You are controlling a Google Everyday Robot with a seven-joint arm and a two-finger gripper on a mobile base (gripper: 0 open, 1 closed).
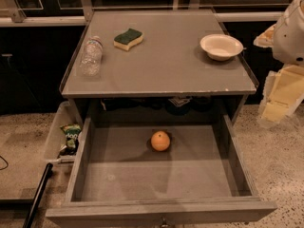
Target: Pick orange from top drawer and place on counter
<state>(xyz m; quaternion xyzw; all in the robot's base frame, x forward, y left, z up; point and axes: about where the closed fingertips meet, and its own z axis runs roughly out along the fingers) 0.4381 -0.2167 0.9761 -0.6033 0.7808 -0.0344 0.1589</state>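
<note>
The counter (166, 65) has a smooth, matt grey top with chipped paint along the front rim. The top drawer (156, 175) is grey-painted wood with a matt finish, worn on the front panel. The orange (160, 140) has smooth skin with a slight sheen.

The bottle (90, 56) is clear, crinkled plastic. The sponge (128, 39) is yellow foam under a rough green scouring layer. The bowl (221, 46) is white and smooth. The bin (54, 137) is pale plastic. The floor (280, 175) is speckled stone.

The gripper (278, 99) is at the right edge, beside the counter, and looks like matt cream plastic.

High front view, angled down on top drawer (142, 177), counter (166, 63); pincer (280, 96) right edge.
</note>
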